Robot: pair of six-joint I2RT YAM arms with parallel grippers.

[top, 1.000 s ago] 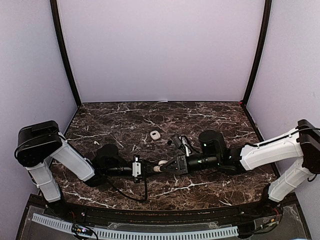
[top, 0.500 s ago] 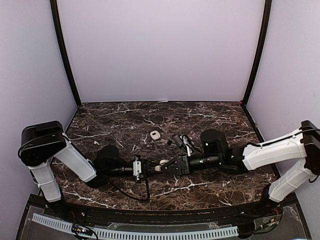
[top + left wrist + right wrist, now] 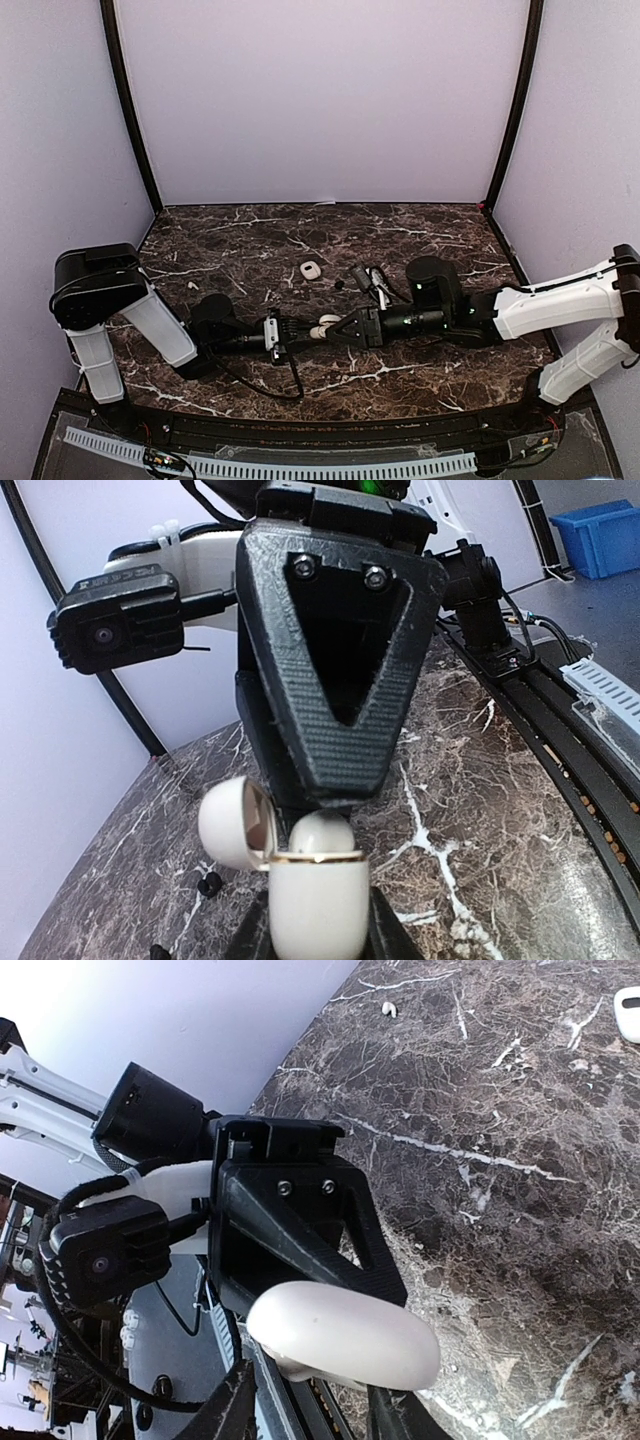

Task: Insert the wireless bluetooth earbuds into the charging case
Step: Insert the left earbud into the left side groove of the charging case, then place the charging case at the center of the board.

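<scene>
- My left gripper (image 3: 318, 932) is clenched on the body of a cream charging case (image 3: 315, 900). It holds the case above the table (image 3: 400, 230), near the front edge, with the lid (image 3: 232, 825) swung open to one side.
- A white earbud (image 3: 322, 832) shows as a rounded dome at the case's gold rim. I judge it is in its socket or nearly so, but I cannot tell whether it is fully seated.
- My right gripper (image 3: 312, 1405) faces the left one, its tip just above that dome. Its jaws stand apart and I see nothing held between them, so I take this bud as let go.
- Left to do: at least two small black earbuds (image 3: 210, 883) lie loose on the table behind the case, and a tiny white bud (image 3: 190, 285) sits well apart near the left side.
- A second white case (image 3: 311, 269) rests shut on the table, further back and untouched.
- My judgement: one bud is in or almost in, and the rest is not yet done. The open lid is not yet closed either.
</scene>
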